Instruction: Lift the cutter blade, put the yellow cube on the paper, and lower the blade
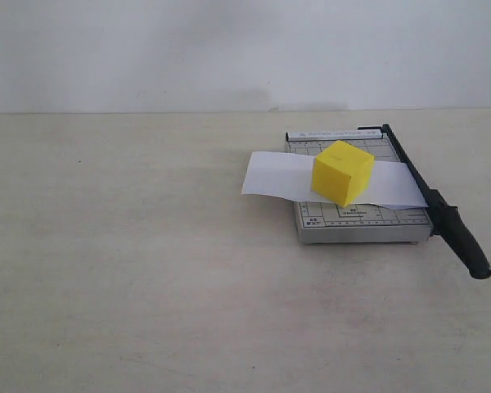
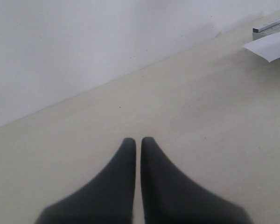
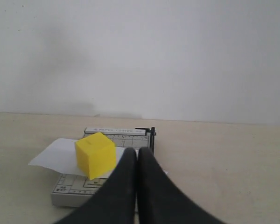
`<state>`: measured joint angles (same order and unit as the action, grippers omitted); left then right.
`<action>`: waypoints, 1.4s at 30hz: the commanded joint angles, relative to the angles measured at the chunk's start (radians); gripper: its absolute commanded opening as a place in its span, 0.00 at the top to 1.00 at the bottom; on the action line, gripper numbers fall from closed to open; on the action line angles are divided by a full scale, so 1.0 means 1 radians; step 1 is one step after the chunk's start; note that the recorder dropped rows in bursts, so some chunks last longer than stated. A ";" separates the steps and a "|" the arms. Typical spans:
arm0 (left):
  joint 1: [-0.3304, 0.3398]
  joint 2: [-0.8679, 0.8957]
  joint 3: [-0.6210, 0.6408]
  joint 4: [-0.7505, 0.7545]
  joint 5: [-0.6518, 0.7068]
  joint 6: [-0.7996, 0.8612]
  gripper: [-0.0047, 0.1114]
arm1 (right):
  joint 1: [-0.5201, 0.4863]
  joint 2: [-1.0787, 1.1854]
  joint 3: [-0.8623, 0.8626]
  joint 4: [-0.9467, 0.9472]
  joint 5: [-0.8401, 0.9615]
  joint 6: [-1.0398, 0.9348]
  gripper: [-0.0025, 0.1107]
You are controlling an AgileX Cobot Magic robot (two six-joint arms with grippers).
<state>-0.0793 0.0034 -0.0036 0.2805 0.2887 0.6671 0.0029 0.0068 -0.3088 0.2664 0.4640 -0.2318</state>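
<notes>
My left gripper [image 2: 138, 140] is clenched on nothing, its 2 fingers pressed together over bare tabletop [image 2: 186, 116]. Only a corner of the paper [image 2: 270, 45] shows, well apart from it. My right gripper [image 3: 137, 151] is clenched and empty too, pointed at the trimmer but not touching it. Neither arm appears in the exterior view.

The trimmer base [image 1: 360, 223] sits on the right half of the tabletop, nearer the edge by the wall than the front edge. The paper lies across the base, overhanging its left side, and its right end reaches the blade. The yellow cube [image 1: 342, 172] rests on the paper, about mid-base and turned slightly askew. The cutter blade [image 1: 434, 201] lies down along the base's right side, its handle jutting past the front corner.

I judge all 3 steps done: cube placed, blade lowered. The next move asks nothing of the objects, so I would just keep both arms clear. I cannot tell whether the blade is fully seated.
</notes>
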 commanded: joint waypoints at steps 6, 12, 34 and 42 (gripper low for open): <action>0.004 -0.003 0.004 -0.008 -0.005 0.004 0.92 | -0.003 -0.007 0.271 -0.124 -0.336 -0.003 0.97; 0.004 -0.003 0.004 -0.008 -0.005 0.004 0.92 | -0.003 -0.007 0.309 -0.173 -0.277 0.133 0.97; 0.004 -0.003 0.004 -0.008 -0.005 0.004 0.92 | -0.003 -0.007 0.309 -0.224 -0.253 0.205 0.97; 0.004 -0.003 0.004 -0.008 -0.005 0.004 0.92 | -0.003 -0.007 0.309 -0.224 -0.252 0.207 0.97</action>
<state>-0.0793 0.0034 -0.0036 0.2805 0.2887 0.6671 0.0029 0.0046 0.0005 0.0468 0.2176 -0.0242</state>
